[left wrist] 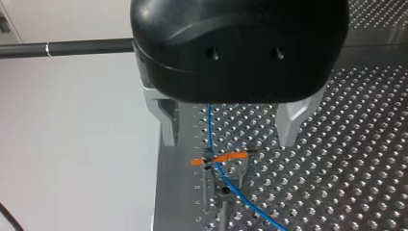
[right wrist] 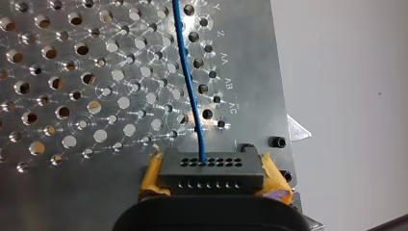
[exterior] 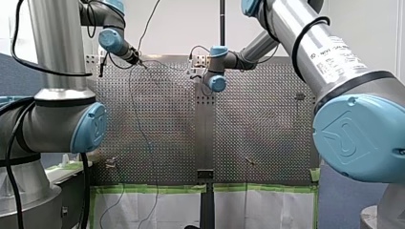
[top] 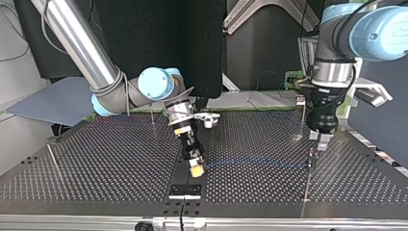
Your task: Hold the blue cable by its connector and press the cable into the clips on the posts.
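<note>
Got my right jaws clamped on the black plastic connector (right wrist: pixel 211 168) of the thin blue cable (right wrist: pixel 190 82), left jaws apart, straddling it.

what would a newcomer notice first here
Probably the blue cable, bright against the perforated table. It runs ahead from a black connector clamped between my right gripper's yellow pads, near the table's edge. Next, my left gripper, which hangs open with its metal fingers either side of the spot where the cable crosses an orange clip.
</note>
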